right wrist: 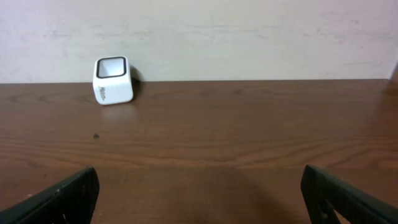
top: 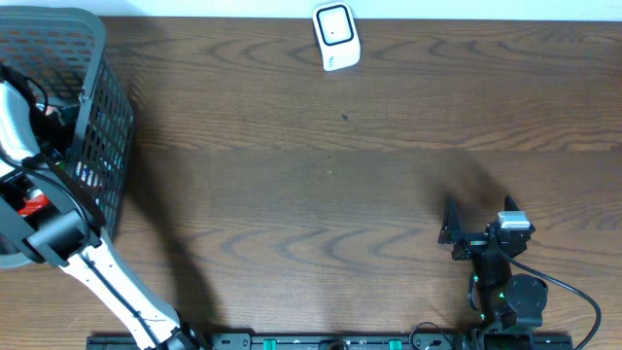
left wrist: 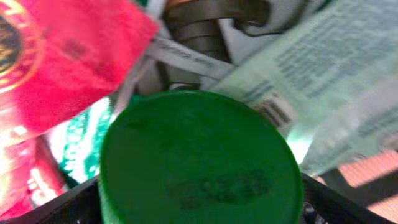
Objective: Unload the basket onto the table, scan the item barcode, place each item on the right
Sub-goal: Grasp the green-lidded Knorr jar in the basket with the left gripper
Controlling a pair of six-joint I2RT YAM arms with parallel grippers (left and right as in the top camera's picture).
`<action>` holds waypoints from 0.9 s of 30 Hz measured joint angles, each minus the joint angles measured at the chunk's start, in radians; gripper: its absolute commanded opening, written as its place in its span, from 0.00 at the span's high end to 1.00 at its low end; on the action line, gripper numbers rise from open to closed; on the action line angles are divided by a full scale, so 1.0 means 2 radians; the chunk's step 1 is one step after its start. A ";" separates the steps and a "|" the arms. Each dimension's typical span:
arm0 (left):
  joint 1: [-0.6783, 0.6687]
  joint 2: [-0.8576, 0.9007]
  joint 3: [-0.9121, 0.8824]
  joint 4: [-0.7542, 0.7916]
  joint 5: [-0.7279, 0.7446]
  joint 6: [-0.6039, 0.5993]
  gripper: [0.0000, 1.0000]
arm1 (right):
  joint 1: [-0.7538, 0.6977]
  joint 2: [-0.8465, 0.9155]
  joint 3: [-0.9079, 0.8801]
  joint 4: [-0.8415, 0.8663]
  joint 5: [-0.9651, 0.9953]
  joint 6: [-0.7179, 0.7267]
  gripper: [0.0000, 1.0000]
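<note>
The green round-topped can [left wrist: 199, 149] fills the lower middle of the left wrist view, its flat face turned to the camera. The left claw [left wrist: 200, 183] is spread wide, one dark finger [left wrist: 68, 202] in the lower left corner and the other in the lower right, with the can between them. Whether the fingers touch its sides cannot be told.

Overhead, that claw and the can are hidden. Only the left arm [top: 97, 272] shows, reaching from the bottom edge into the grey mesh basket [top: 107, 107] at the upper left. The white scanner [top: 335, 37] stands at the top centre of the tabletop [top: 321, 185], well apart from the basket. The right wrist view also shows it, at the upper left against a pale wall.

The right claw [right wrist: 199, 180] is spread to its widest and holds nothing, with bare wood between its fingers. Overhead, it sits at the lower right.

Inside the basket things crowd the can. A red packet [left wrist: 56, 56] lies at its upper left and a pale printed pack [left wrist: 336, 68] at its upper right, with a barcode [left wrist: 277, 112] showing just beside the can's rim. A dark rounded thing lies at the top centre, too blurred to name.
</note>
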 measured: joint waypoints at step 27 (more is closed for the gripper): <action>0.015 -0.012 0.000 0.016 0.037 0.027 0.38 | 0.000 0.000 0.000 0.000 0.000 0.000 0.01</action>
